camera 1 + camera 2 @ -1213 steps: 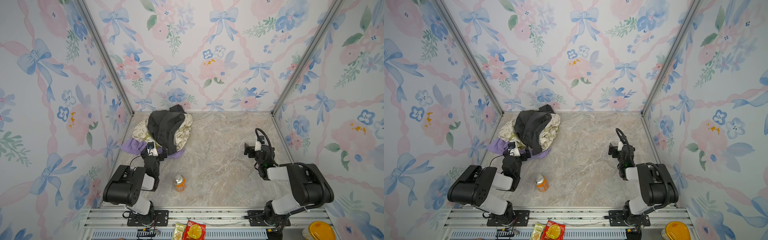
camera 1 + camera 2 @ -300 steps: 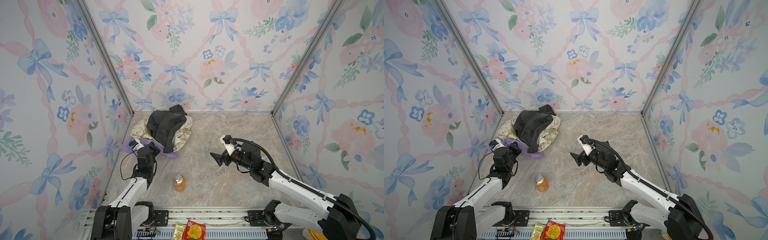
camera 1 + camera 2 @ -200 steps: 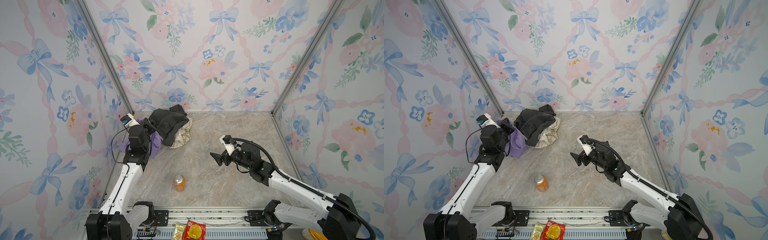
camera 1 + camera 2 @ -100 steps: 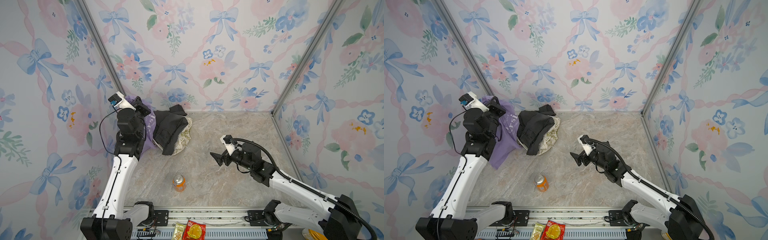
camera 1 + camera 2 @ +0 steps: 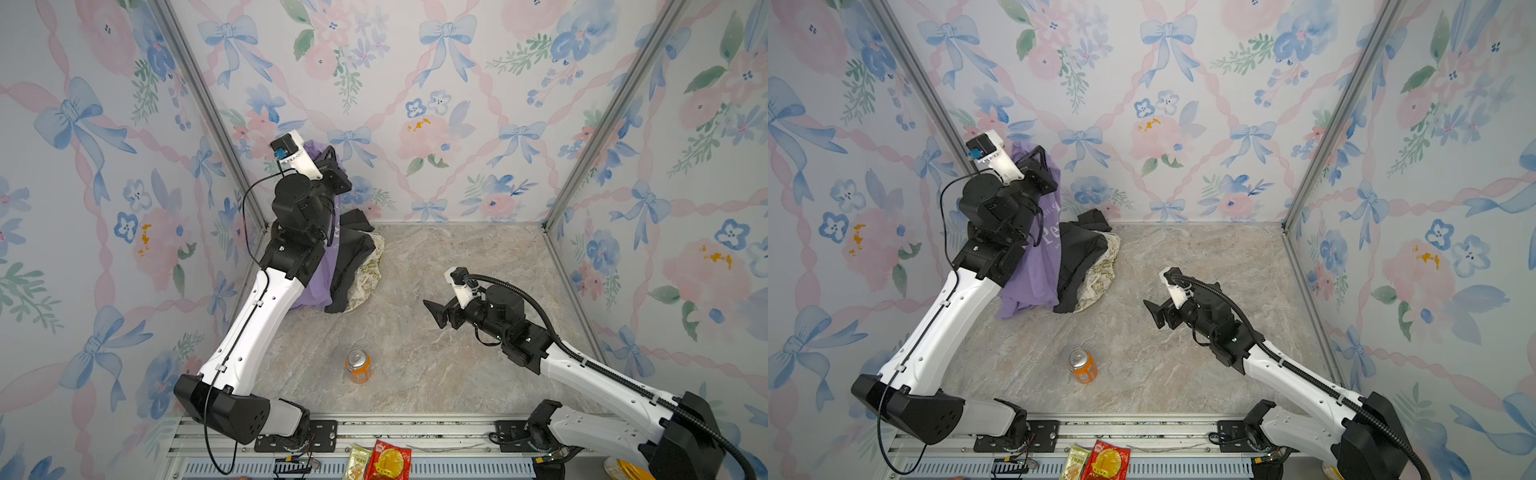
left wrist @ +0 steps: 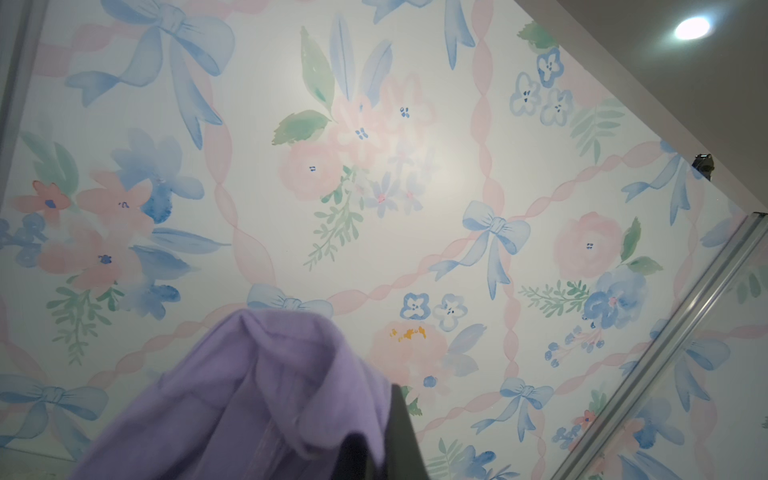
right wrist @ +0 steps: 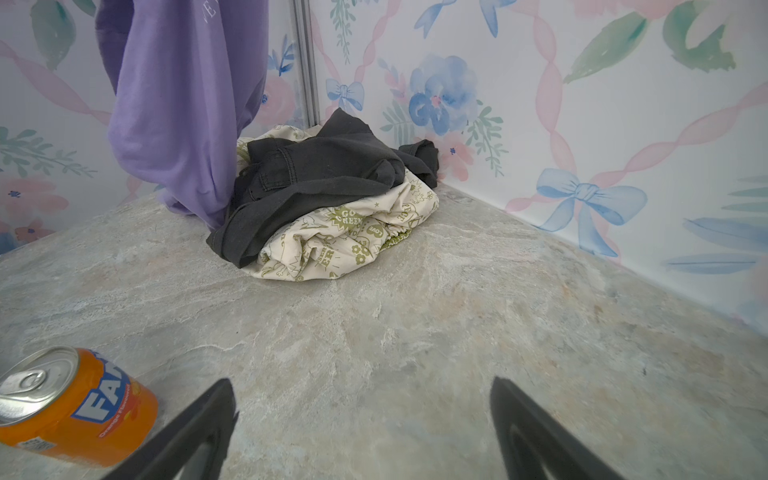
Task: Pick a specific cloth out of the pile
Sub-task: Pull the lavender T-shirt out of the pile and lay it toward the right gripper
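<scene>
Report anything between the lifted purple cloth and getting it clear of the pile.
Nothing lies over the cloth, held high by the left gripper. Its lower end rests on the table against the dark grey garment; whether that garment pins it is unclear.

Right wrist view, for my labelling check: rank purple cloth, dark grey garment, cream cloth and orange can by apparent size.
purple cloth
dark grey garment, nearly alike
cream cloth
orange can: nearest, cropped, so unsure against cream

Floor (image 5: 449,266) middle free; can (image 5: 358,365) stands front-centre; pile (image 5: 353,257) fills back-left corner; cloth (image 5: 1034,270) hangs beside, perhaps touching.
</scene>
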`<state>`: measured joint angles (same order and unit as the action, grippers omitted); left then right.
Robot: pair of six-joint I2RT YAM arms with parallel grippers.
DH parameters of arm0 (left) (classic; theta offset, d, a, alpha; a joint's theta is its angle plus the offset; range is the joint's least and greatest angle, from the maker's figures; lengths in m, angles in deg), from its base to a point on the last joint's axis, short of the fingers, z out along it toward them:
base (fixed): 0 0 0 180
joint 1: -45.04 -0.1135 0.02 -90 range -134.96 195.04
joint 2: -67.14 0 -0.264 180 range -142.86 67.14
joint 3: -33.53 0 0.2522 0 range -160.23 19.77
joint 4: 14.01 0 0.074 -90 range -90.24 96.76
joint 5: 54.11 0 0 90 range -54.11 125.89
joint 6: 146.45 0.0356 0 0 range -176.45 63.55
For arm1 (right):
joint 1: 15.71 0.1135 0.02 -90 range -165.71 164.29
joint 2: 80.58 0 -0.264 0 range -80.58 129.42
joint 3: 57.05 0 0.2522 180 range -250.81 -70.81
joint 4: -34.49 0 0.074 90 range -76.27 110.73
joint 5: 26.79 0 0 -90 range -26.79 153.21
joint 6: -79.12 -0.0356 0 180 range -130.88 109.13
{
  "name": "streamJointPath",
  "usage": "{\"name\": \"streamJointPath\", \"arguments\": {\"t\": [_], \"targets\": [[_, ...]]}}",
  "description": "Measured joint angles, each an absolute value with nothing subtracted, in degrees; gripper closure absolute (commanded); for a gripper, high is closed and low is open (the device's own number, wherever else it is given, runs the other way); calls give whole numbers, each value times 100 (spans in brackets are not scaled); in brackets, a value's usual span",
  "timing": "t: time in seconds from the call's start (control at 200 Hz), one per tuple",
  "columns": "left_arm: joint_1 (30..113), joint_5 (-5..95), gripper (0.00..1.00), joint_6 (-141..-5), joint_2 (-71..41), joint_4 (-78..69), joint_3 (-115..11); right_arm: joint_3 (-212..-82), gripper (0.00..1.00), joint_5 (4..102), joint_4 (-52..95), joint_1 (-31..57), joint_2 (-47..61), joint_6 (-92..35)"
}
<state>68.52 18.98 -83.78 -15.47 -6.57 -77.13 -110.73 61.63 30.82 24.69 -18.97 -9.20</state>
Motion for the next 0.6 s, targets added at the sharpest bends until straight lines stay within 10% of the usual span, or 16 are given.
{"name": "streamJointPath", "arguments": {"t": [0.41,0.6], "targets": [[8196,2123,100,-7930,-2981,-670,-8264,-10868,3,6808,3099,1870,-2072,-1545],[8773,2289,53,-7454,-3864,-312,-8255,-10747,3,7070,3082,1359,-2291,-2037]]}}
